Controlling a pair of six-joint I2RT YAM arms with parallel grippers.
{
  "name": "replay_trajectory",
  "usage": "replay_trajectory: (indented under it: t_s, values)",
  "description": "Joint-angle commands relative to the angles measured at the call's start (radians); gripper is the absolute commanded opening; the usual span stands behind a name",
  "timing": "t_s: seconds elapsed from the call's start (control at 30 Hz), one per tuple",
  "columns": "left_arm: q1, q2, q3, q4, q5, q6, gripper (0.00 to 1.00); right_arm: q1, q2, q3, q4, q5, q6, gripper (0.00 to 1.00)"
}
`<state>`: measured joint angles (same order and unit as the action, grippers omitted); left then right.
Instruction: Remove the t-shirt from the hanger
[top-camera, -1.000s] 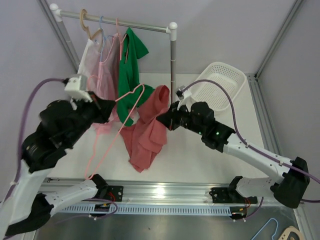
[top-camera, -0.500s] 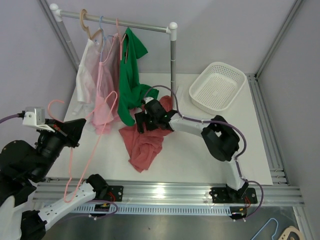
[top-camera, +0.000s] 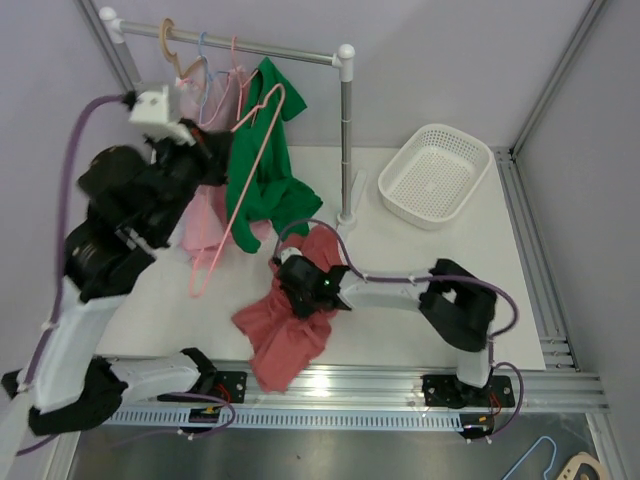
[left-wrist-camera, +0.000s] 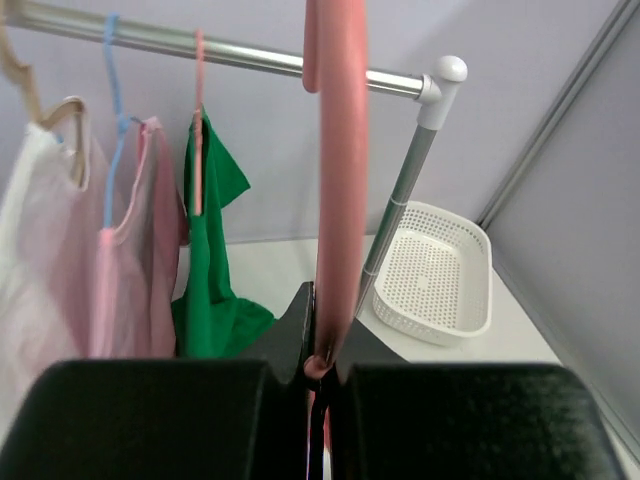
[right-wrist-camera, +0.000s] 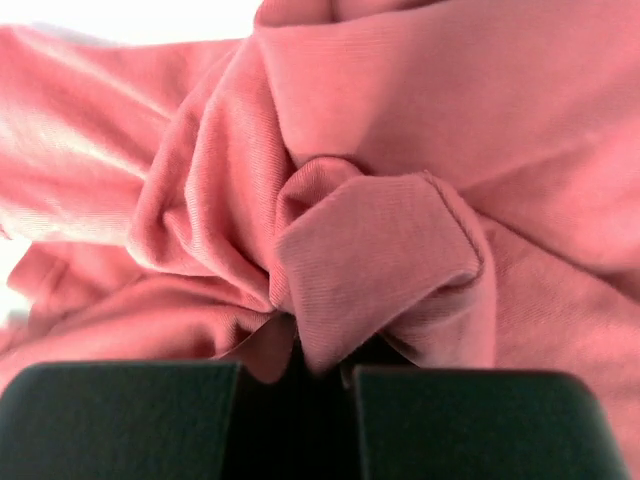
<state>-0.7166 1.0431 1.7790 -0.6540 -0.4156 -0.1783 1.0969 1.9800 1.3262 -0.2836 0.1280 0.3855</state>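
Cloth first: the red t-shirt (top-camera: 285, 340) lies crumpled on the bench (top-camera: 400, 250) toward 6 o'clock, close to the near edge. The right gripper (top-camera: 303, 283) is pinched narrow on a fold of it, which its wrist view shows bunched between the closed fingers. A second ago that shirt hung higher and farther back, right against the pink hanger (left-wrist-camera: 335, 150). Since then it has been dragged nearer and dropped onto the bench, and the hanger has come wholly away from it. The left gripper (left-wrist-camera: 320, 360), clamped tight on the hanger's wire, has swung it up toward 11 o'clock, bare, beside the green shirt (top-camera: 262, 180) on the rail (top-camera: 300, 50). By my reading the removal is effectively done; what remains is parking the hanger and letting the shirt go. The white basket (top-camera: 437, 172) sits at 2 o'clock, well apart. No brand, label or lettering is legible anywhere.
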Motion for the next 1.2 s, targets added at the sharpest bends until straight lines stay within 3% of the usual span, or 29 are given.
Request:
replay_trajectory:
  t_s: [0.0, 0.07, 0.1, 0.17, 0.2, 0.3, 0.33, 0.4, 0.5, 0.6, 0.7, 0.87, 1.1, 1.13, 1.17]
  values:
    - [0.022, 0.15, 0.082, 0.082, 0.035, 0.063, 0.01, 0.102, -0.284, -0.123, -0.14, -0.091, 0.09, 0.0]
    - [0.049, 0.193, 0.092, 0.144, 0.107, 0.083, 0.01, 0.104, -0.432, -0.124, -0.205, -0.045, 0.099, 0.0]
    - [0.058, 0.237, 0.1, 0.158, 0.124, 0.083, 0.01, 0.078, -0.545, -0.099, -0.321, 0.049, 0.105, 0.0]
    - [0.069, 0.284, 0.143, 0.189, 0.118, 0.106, 0.01, 0.017, -0.622, 0.023, -0.454, 0.128, 0.102, 0.0]
    - [0.071, 0.308, 0.157, 0.195, 0.112, 0.115, 0.01, -0.024, -0.679, 0.068, -0.547, 0.177, 0.092, 0.0]
    - [0.071, 0.411, 0.258, 0.201, 0.091, 0.149, 0.01, -0.242, -0.725, 0.229, -0.597, 0.156, 0.029, 0.0]
    - [0.071, 0.467, 0.308, 0.202, 0.09, 0.161, 0.01, -0.346, -0.716, 0.275, -0.6, 0.133, -0.002, 0.0]
    - [0.071, 0.526, 0.421, 0.182, 0.066, 0.175, 0.01, -0.42, -0.673, 0.443, -0.62, 0.117, -0.039, 0.0]
    - [0.078, 0.604, 0.468, 0.213, 0.032, 0.233, 0.01, -0.552, -0.538, 0.684, -0.634, 0.104, -0.079, 0.0]
    - [0.112, 0.652, 0.499, 0.218, 0.087, 0.218, 0.01, -0.679, -0.377, 0.877, -0.606, 0.062, -0.086, 0.0]
    - [0.134, 0.702, 0.522, 0.211, 0.112, 0.206, 0.01, -0.793, -0.256, 0.978, -0.542, 0.028, -0.077, 0.0]
    - [0.154, 0.765, 0.531, 0.244, 0.129, 0.204, 0.01, -0.937, -0.153, 0.92, -0.317, 0.012, -0.062, 0.0]
    - [0.181, 0.865, 0.585, 0.26, 0.176, 0.198, 0.01, -0.994, -0.046, 0.929, -0.278, 0.139, -0.065, 0.0]
    - [0.183, 0.88, 0.585, 0.26, 0.175, 0.198, 0.01, -1.0, -0.041, 0.926, -0.282, 0.127, -0.053, 0.5]
    - [0.187, 0.884, 0.586, 0.263, 0.17, 0.195, 0.01, -1.003, -0.035, 0.933, -0.301, 0.111, -0.054, 0.8]
